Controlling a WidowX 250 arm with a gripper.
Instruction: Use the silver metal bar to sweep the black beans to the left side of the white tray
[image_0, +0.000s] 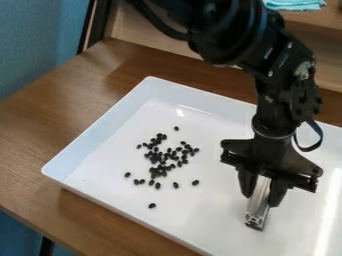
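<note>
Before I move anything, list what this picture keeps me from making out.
All in the camera view:
Upper end of the metal bar: hidden by the gripper.
Right side of the tray: cut off by the right edge.
Blue cloth: cut off by the top edge.
Exact number of black beans: too small, crowded.

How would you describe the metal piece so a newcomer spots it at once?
Find the big white tray on the wooden table. Toward its lower right in the view, the black end effector grips a silvery straight-sided bar. Its pale metal sets it apart from the small dark bean-like pieces.
</note>
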